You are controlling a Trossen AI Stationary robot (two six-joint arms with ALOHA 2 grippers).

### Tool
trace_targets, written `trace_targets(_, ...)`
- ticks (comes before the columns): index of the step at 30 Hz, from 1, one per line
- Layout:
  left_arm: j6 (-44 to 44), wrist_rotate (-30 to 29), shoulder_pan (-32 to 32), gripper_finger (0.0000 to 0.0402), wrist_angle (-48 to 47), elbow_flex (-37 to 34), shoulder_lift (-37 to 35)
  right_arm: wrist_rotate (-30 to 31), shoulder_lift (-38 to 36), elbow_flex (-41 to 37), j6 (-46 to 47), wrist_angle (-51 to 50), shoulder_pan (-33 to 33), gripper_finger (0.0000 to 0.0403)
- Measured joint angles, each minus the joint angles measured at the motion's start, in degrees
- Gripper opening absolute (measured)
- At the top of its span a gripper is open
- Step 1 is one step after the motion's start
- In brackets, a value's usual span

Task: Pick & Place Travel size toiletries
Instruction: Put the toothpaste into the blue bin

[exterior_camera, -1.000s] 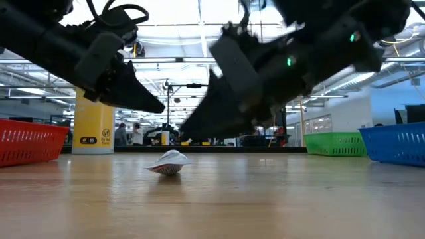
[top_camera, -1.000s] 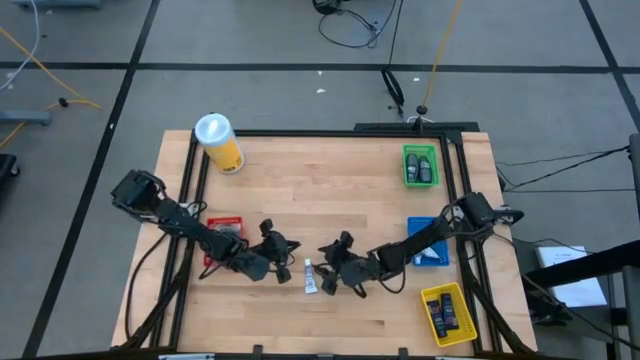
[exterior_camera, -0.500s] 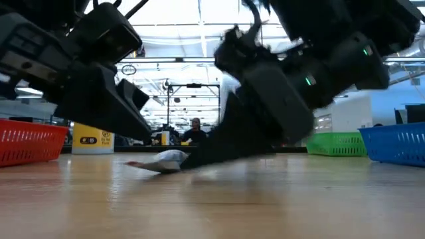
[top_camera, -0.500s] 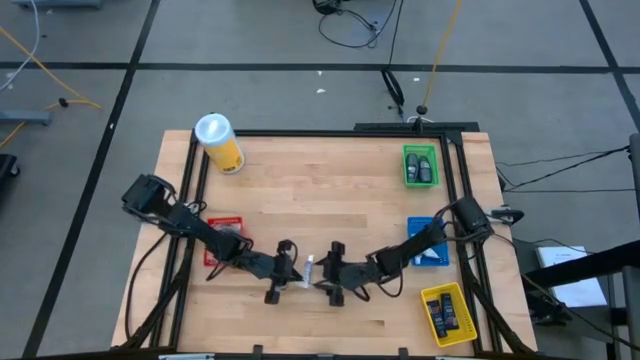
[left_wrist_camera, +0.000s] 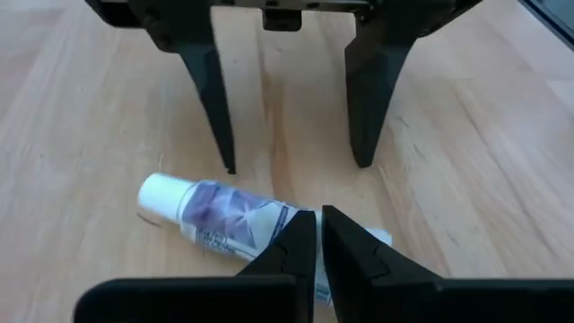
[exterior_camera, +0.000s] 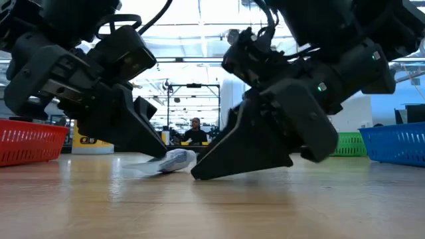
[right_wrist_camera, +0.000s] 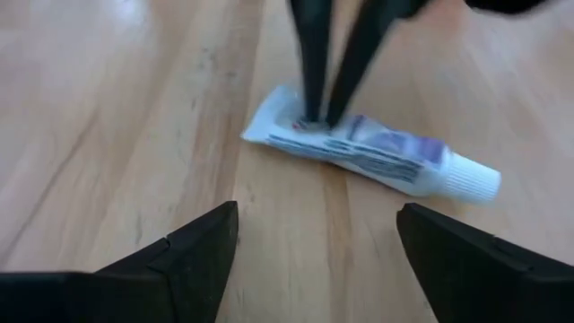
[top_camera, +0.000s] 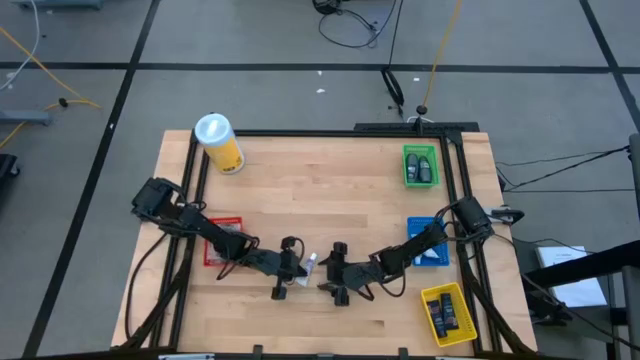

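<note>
Two grippers meet over a white-blue tube (top_camera: 309, 266) lying flat on the table (top_camera: 330, 190) near its middle. The left gripper (left_wrist_camera: 316, 235) has its fingers pressed together at the tube's flat end; whether they pinch it cannot be told. Facing it, the right gripper (right_wrist_camera: 316, 224) stands wide apart, just short of the tube, not touching it.
</note>
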Motion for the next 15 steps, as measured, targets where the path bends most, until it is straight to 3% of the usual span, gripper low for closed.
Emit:
trace_targets(9, 0.0, 0.0, 0.3, 0.0021, -0.2, 0.0, -0.1, -4.3, -4.5, -0.1, -14.3, -0.8, -0.7, 0.0284)
trace_targets(15, -2.3, 2.9, 0.3, 0.0021, -7.6, 0.0, -5.1, -14.7, -3.8, 0.0, -17.2, 0.8, -6.8, 0.0283)
